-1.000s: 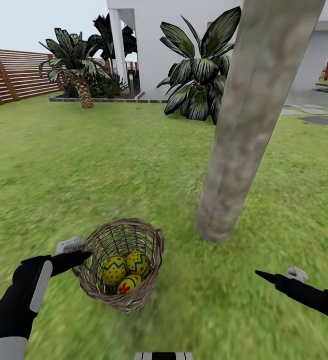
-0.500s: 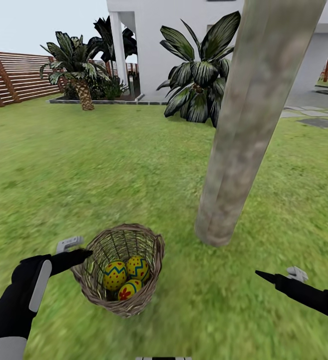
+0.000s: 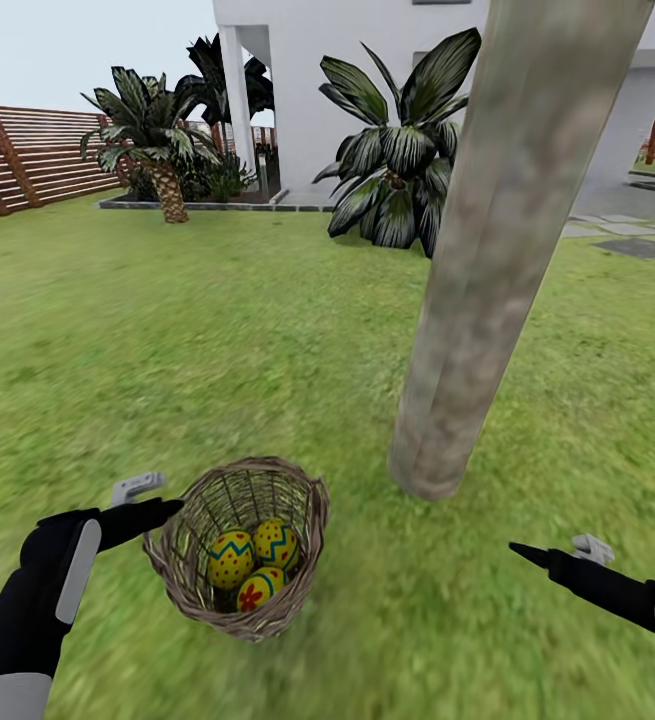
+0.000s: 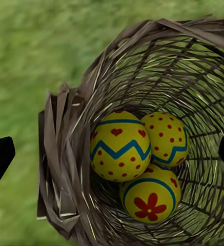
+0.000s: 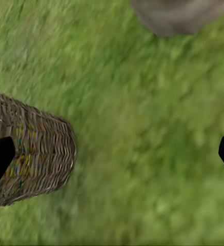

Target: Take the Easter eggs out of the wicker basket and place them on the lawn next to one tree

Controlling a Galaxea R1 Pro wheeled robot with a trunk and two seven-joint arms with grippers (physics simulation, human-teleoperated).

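Left arm (image 3: 37,600), lower left of the head view: glossy black casing, a pale grey oblong panel inset along the forearm, a light grey sleeve section at the frame edge. Left tool (image 3: 142,505): one tapered black finger, one small grey bracket-shaped part. Right arm (image 3: 627,595), lower right: slim black, grey panel at the edge. Right tool (image 3: 557,550): pointed black tip, small grey piece.

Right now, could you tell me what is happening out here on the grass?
A two-armed robot stands over a small brown wicker basket holding three yellow painted Easter eggs. Its left gripper hangs open by the basket's rim; the right gripper is open over the green lawn. A thick grey-brown tree trunk stands just beyond.
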